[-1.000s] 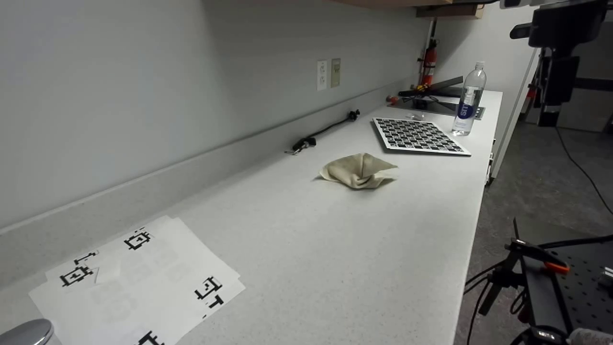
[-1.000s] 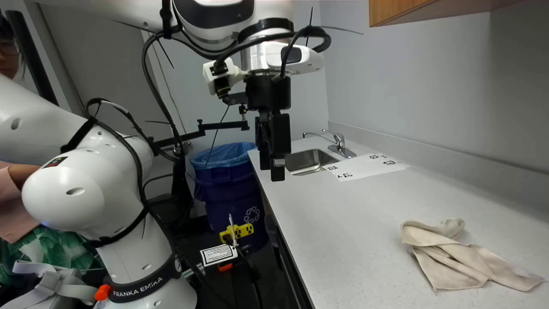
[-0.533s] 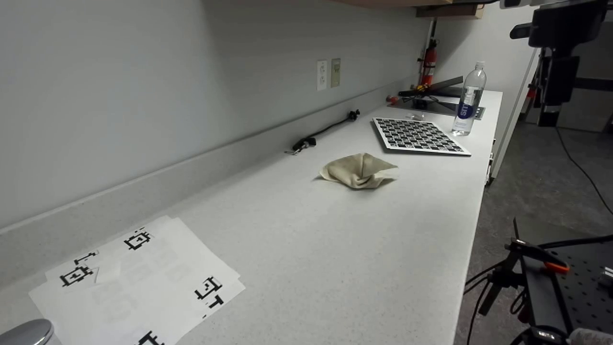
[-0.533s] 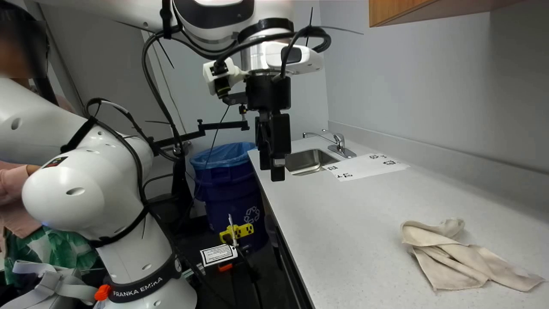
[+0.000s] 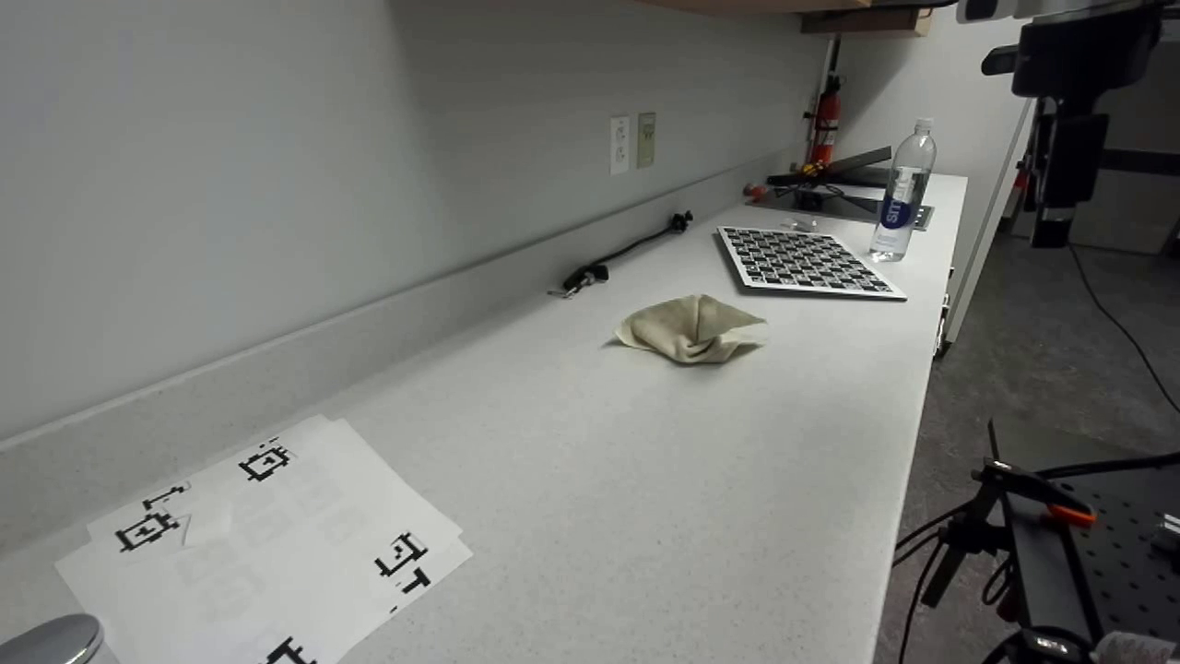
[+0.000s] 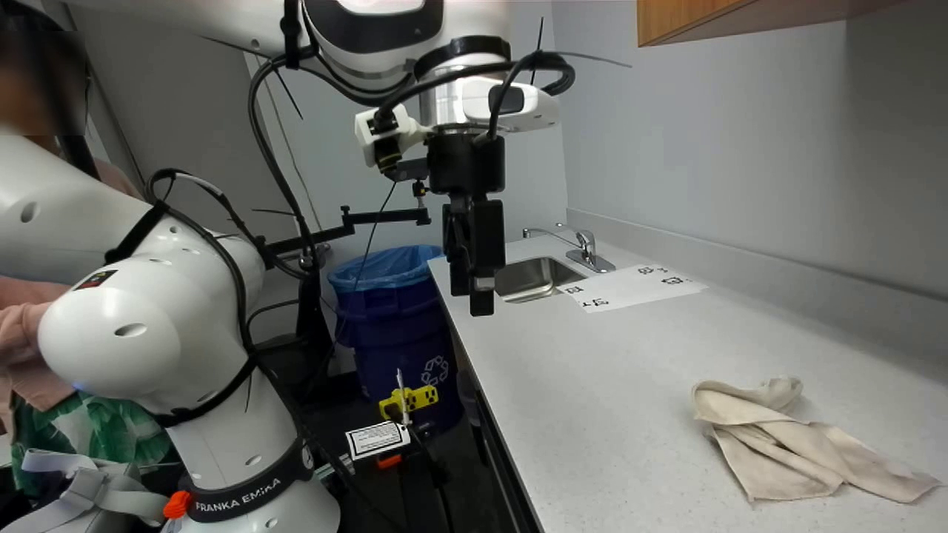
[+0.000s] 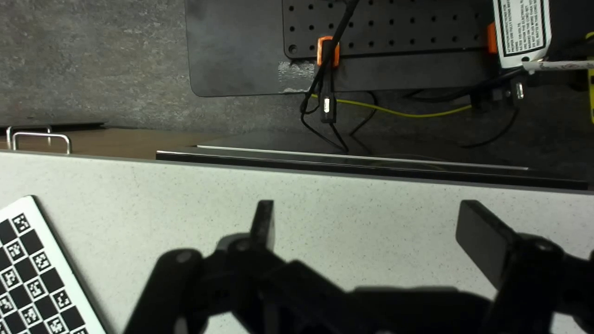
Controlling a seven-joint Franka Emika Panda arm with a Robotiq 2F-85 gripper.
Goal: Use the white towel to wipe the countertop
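The countertop [image 6: 607, 414] ran beneath my gripper [image 7: 366, 227], which hung well above it, near the front edge. The checkered board [image 5: 807, 261] lay lower than the gripper and off to its left in the wrist view, so I wanted to keep the coming strokes away from that side. The off-white towel [image 6: 792, 451] sat crumpled on the countertop, below the gripper and well apart from it, farther in from the front edge and outside the wrist view. I judged the step in hand to be the reach, with the grasp and the wiping yet to do. The fingers [image 7: 482, 246] stood wide apart with nothing between them, which suited it. Doing it well, I thought, meant travelling over to the towel while high, then dropping straight down to straddle a raised fold [image 5: 696, 318], stopping before the fingers pressed hard on the countertop. Pinching several layers there would probably hold better through the strokes than one loose corner.
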